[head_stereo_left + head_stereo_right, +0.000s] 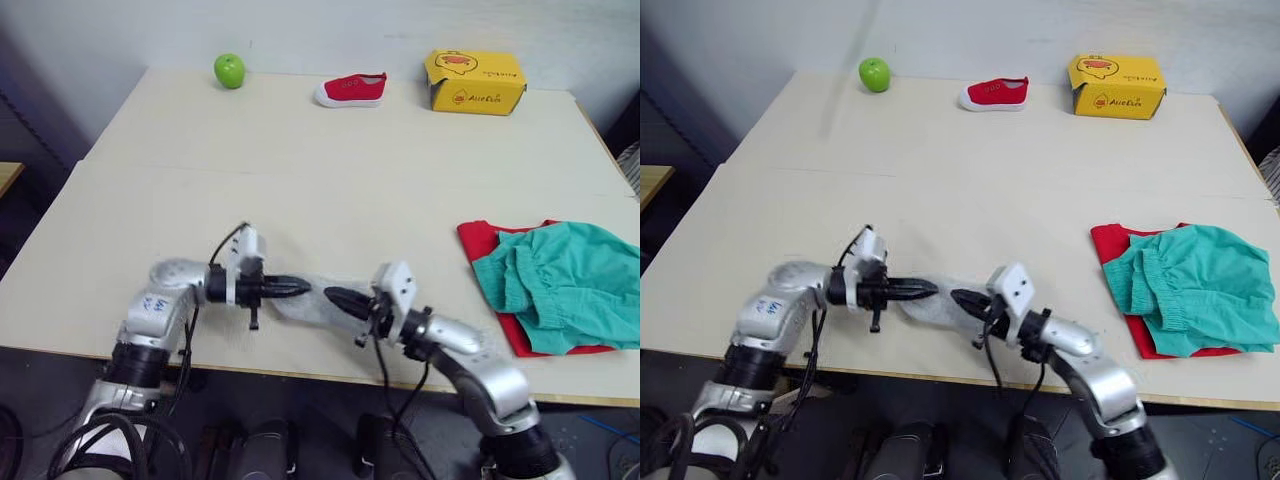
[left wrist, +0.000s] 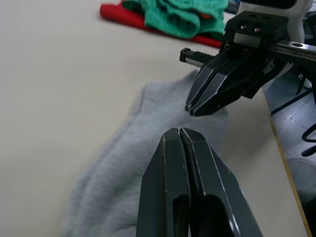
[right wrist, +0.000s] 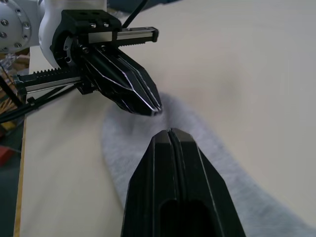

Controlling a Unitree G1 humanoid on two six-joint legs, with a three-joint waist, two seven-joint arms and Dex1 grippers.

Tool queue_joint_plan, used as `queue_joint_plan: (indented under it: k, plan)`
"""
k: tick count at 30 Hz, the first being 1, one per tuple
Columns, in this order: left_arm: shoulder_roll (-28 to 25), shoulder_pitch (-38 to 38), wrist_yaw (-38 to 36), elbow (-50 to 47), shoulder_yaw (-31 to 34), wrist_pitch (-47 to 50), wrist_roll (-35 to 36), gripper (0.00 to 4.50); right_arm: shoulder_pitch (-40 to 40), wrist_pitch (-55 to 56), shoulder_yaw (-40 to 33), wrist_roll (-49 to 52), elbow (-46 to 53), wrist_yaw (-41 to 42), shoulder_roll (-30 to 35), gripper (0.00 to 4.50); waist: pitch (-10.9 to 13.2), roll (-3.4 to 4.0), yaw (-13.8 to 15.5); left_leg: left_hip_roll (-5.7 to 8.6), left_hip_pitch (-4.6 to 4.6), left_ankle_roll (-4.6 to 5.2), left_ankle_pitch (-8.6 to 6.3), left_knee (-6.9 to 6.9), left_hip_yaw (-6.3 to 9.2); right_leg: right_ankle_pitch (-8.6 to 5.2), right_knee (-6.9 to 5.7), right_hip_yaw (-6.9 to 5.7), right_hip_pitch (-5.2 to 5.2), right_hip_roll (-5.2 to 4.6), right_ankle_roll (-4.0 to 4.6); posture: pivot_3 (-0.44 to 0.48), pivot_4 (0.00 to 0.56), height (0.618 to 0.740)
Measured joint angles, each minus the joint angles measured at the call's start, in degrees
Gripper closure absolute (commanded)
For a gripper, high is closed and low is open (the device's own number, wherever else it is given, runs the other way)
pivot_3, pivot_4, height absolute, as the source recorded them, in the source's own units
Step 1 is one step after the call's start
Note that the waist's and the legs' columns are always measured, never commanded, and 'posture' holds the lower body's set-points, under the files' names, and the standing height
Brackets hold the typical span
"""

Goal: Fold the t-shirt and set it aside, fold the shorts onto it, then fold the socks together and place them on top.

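I have both arms low over the near edge of the table (image 1: 300, 170), tips pointing at each other above the socks (image 1: 300, 303). The left gripper (image 1: 303, 289) has its two fingers pressed together with no cloth between them; in its wrist view the grey knit lies flat under the tips. The right gripper (image 1: 332, 296) is likewise closed on nothing, its tips just short of the left ones and over the same sock fabric.

From my head camera, the socks lie at about 6 o'clock on the table, close to the front edge. The t-shirt (image 1: 485, 242) sits folded at roughly 4 o'clock near the right edge, and the shorts (image 1: 560, 280) lie crumpled on top of it, covering most of the red.

Along the far edge I see a green apple (image 1: 229, 70) at 11 o'clock, a red shoe (image 1: 352, 90) at 12, and a yellow box (image 1: 475, 82) at 1.
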State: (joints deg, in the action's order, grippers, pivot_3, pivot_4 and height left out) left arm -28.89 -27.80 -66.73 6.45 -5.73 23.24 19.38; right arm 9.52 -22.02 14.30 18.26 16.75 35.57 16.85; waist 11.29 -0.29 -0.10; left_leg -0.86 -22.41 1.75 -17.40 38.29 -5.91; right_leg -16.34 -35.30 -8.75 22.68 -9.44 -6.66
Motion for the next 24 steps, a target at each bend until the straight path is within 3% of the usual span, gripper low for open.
queue_joint_plan:
  k: [5, 9, 16, 19, 24]
  plan:
    - [1.3, 1.7, 7.3, 1.0, -1.6, -1.3, -4.8, 4.46, -2.9, 6.7, 0.6, -4.2, -3.9, -1.3, -0.2, 4.49, 0.0, -0.02, 0.0, -0.01, 0.06, 0.01, 0.00, -0.01, 0.01, 0.00, -0.01, 0.01, -0.05, -0.02, 0.00, 0.000, 0.150, 0.740]
    - [2.3, 3.3, 9.8, 0.5, -1.3, -3.3, -4.9, 4.46, -4.2, 8.2, -5.1, -3.2, -5.8, -1.5, 1.5, 4.49, -0.1, -0.07, 0.0, -0.04, 0.21, 0.02, -0.01, -0.01, 0.02, 0.00, -0.01, 0.02, -0.20, -0.04, 0.00, 0.000, 0.150, 0.740]
    - [1.7, 6.2, 8.5, 0.4, 3.6, -3.7, -0.1, 4.46, -6.1, 6.5, -13.2, 2.9, -6.4, 4.1, 7.1, 4.49, 0.0, -0.05, -0.4, -0.13, 0.23, -0.04, -0.01, -0.08, -0.01, -0.01, -0.05, 0.00, -0.13, -0.01, 0.01, 0.000, 0.150, 0.740]
    - [1.4, 6.1, 8.2, -2.0, 9.4, 0.8, 7.5, 4.46, -4.5, 5.6, -13.3, 5.1, -5.8, 6.6, 7.3, 4.49, 0.0, -0.05, -0.4, -0.15, 0.20, -0.04, 0.00, -0.07, 0.02, -0.01, -0.05, -0.01, -0.11, -0.01, 0.01, 0.000, 0.150, 0.740]
    - [-8.4, 5.5, 10.6, -6.2, 17.0, 18.6, 17.0, 3.24, 0.1, 5.5, -8.2, 4.6, -3.2, 11.4, 7.6, 4.50, 0.0, -0.05, -0.6, -0.11, 0.23, -0.06, 0.00, -0.11, 0.05, -0.02, -0.05, -0.03, -0.13, 0.00, 0.03, 0.000, 0.150, 0.740]
